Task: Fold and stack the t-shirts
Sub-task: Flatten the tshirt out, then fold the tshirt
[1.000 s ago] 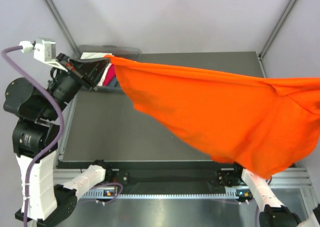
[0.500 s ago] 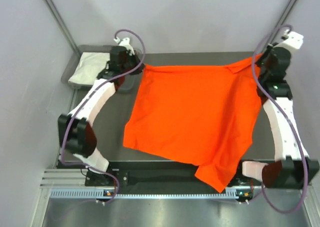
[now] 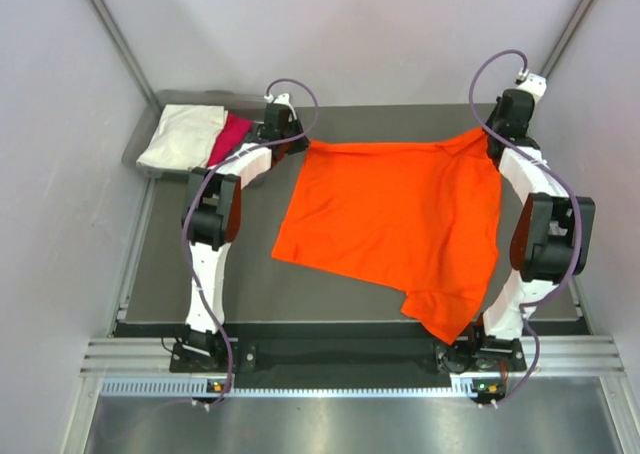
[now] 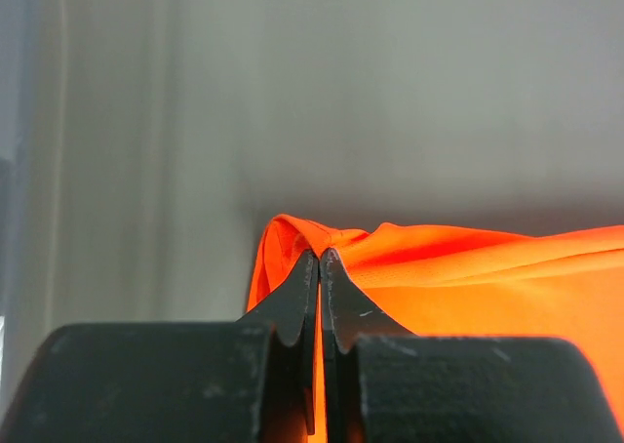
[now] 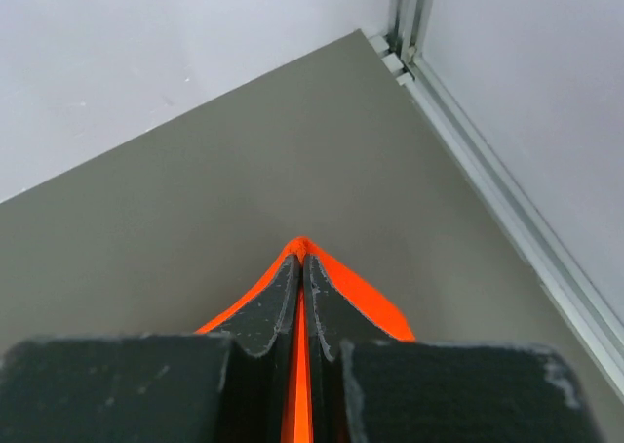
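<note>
well apart: far corners, orange t-shirt (image 3: 395,214)

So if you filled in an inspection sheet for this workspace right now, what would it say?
surface: dark grey table, no spills seen.
job's things: orange t-shirt spread on the table, its near corner rumpled; cream-white shirt and magenta shirt in the bin.
clutter: grey bin at the far left corner; nothing else seen.
grippers: left gripper and right gripper are each shut on a far corner of the orange t-shirt.
cables: purple cables loop above both wrists, off the cloth.
surroundings: pale walls, metal frame posts.
</note>
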Motion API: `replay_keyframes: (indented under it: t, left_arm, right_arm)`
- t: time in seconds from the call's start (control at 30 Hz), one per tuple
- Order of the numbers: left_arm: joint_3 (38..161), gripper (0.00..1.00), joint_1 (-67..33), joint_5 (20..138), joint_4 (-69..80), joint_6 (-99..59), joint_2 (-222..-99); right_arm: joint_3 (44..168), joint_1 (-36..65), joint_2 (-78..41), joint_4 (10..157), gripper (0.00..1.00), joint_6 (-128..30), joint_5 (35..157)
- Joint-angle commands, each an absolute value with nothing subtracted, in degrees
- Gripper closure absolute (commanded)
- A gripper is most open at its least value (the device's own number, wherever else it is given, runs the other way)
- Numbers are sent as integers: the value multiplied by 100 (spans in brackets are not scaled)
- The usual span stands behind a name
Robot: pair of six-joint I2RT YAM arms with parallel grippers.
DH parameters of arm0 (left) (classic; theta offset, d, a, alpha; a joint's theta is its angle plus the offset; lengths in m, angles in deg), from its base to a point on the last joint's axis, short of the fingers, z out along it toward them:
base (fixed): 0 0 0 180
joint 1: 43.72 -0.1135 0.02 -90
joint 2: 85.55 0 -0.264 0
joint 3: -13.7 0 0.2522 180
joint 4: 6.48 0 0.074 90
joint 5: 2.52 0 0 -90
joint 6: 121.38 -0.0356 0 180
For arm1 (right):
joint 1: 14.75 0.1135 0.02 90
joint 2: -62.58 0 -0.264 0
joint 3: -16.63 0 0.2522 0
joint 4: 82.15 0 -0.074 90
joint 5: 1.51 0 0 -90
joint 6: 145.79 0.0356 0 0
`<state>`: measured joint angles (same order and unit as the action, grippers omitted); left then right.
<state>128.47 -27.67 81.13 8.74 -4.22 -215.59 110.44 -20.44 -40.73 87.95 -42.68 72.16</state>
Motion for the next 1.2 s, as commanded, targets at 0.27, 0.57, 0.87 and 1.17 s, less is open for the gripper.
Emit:
replay_keyframes:
  t: [0.27,0.57,0.87,1.17]
  left_arm:
    - [12793,100,-2790,8493,1194,-607,-21238]
    - [12644,100,-2799,8660,3302,-238,-20659]
    - [12212,100,-2799,8335,3769,-317,-20385]
    - [12439,100,-2790,7843,4059,-369,-20815]
  right_arm:
    - [10897,-2143,-3209,7298,100,-3628,7223]
    - [10221,-2143,-2198,5659,100,-3276,7390]
    - [9939,-2187,-2056,4842,100,-3513,7039]
    - [9553,-2424,-2162,4665,100,-3346,6873]
